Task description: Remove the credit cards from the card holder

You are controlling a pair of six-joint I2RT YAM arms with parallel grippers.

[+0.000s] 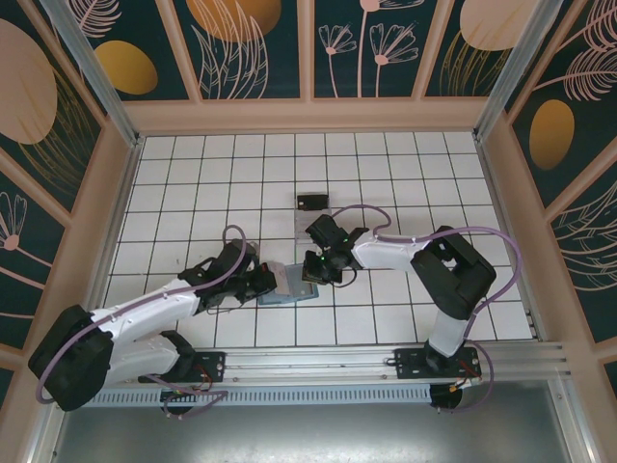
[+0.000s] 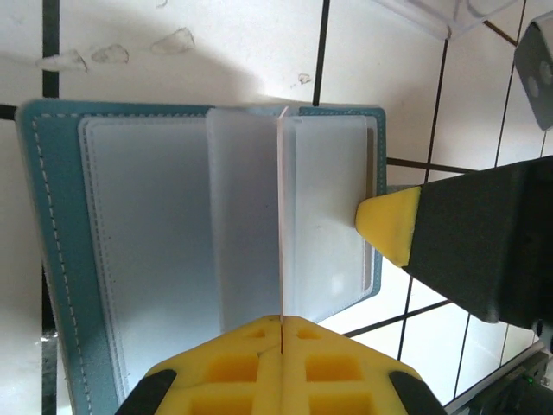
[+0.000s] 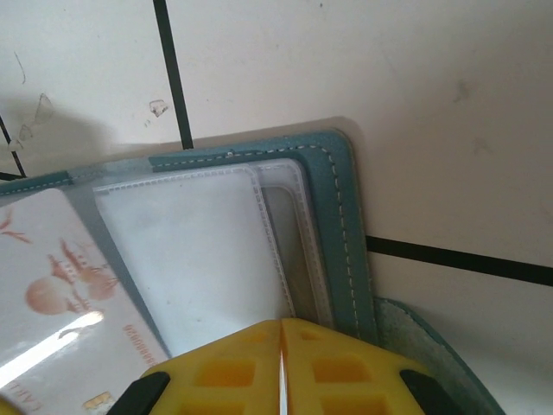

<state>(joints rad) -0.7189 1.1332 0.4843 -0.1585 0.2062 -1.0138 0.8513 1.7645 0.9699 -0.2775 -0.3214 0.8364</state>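
Note:
The teal card holder (image 1: 287,287) lies open on the white tiles between both arms, its clear sleeves (image 2: 155,242) facing up. My left gripper (image 2: 282,327) is shut on a thin pale sheet standing edge-on over the holder's middle; it is a credit card. My right gripper (image 3: 282,328) is slightly open, with a thin shiny edge between its fingers, at the holder's (image 3: 341,225) side, and its yellow fingertip (image 2: 390,223) touches the holder's rim. The pale credit card (image 3: 60,294) with reddish print is held tilted over the holder by my left gripper. A black credit card (image 1: 311,202) rests on the tiles farther back.
A see-through plastic box corner (image 2: 454,13) sits just beyond the holder. Both arms (image 1: 145,313) (image 1: 443,270) reach inward from the near rail. Painted walls enclose the tiled floor (image 1: 193,183), with free tiles at the back and sides.

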